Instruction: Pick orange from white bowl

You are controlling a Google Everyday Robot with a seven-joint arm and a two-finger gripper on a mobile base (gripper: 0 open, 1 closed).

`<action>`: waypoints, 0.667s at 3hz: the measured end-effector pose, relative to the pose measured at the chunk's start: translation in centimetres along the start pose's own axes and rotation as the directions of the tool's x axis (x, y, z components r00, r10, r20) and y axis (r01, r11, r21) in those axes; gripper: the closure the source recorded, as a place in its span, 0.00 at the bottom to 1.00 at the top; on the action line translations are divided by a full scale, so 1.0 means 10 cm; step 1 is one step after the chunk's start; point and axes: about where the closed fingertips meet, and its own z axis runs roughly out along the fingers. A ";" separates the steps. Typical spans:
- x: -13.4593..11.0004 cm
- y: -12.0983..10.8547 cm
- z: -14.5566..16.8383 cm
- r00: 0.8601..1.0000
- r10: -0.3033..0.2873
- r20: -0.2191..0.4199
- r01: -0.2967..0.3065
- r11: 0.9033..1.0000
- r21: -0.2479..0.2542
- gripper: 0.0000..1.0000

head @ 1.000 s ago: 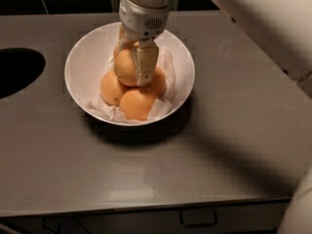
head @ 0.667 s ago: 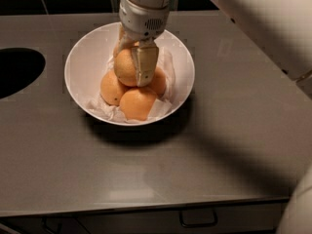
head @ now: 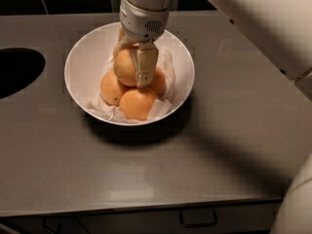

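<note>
The white bowl (head: 80, 62) stands on the grey counter, lined with crumpled white paper (head: 167, 65). The orange (head: 125, 68), large and pale, lies on top of the pile in it. My gripper (head: 130, 67) comes down from above with one finger (head: 146, 65) across the orange's front and the other behind its far left side, not yet closed on the skin. Three smaller, deeper-orange fruits lie under it: one at the left (head: 110, 88), one at the front (head: 137, 104), one at the right (head: 159, 82).
A dark round hole (head: 14, 72) is cut into the counter at the left. My white arm (head: 263, 23) crosses the upper right. The counter's front edge runs along the bottom, with a drawer handle (head: 197, 219) below it. Black tiles line the back.
</note>
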 end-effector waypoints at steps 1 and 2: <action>-0.01 0.00 0.01 1.000 -0.001 0.006 0.001 1.000 -0.003 0.36; -0.01 0.00 0.01 1.000 -0.001 0.010 0.002 1.000 -0.007 0.36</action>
